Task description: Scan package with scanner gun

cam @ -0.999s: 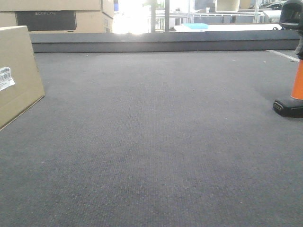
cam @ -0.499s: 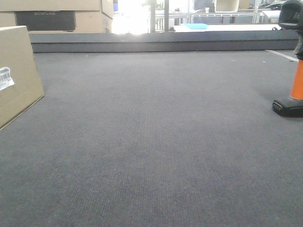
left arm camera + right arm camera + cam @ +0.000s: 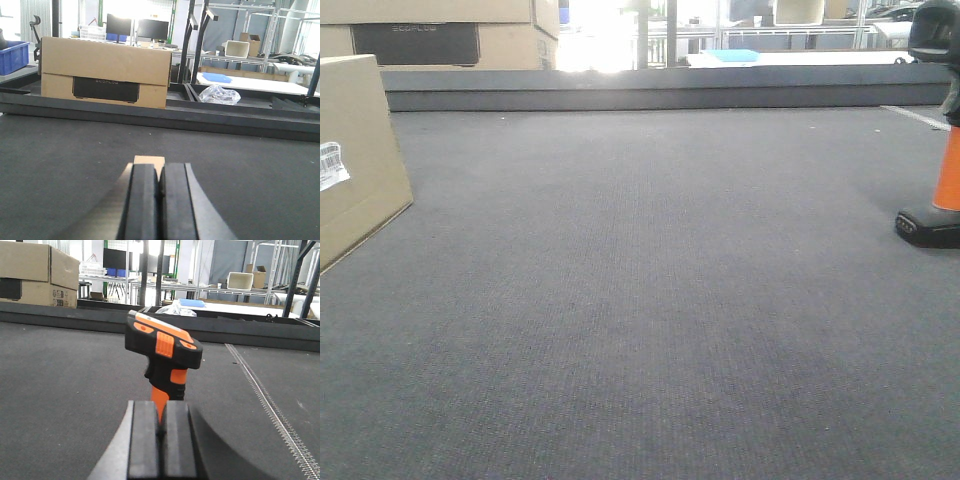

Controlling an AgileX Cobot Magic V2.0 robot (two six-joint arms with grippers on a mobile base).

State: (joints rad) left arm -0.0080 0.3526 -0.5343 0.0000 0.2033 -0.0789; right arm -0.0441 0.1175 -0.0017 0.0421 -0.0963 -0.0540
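The package (image 3: 355, 150), a plain brown box with a white barcode label (image 3: 330, 165), stands at the left edge of the grey mat, partly cut off by the frame. At the right edge the scanner gun (image 3: 948, 170) stands upright on its black foot. In the right wrist view the scanner gun (image 3: 165, 352) is just ahead of my right gripper (image 3: 161, 410), which is shut on nothing. My left gripper (image 3: 160, 172) is also shut and empty; a small tan patch (image 3: 149, 161), probably the package, shows just past its fingertips.
Stacked cartons with a dark printed panel (image 3: 105, 72) sit behind a raised dark ledge (image 3: 670, 90) at the mat's far edge. A blue crate (image 3: 12, 55) is far left, a clear plastic bag (image 3: 220, 94) beyond the ledge. A ribbed strip (image 3: 265, 400) runs along the mat's right side.
The front view has shifted by a few pixels; the package and the scanner gun stand where they were.
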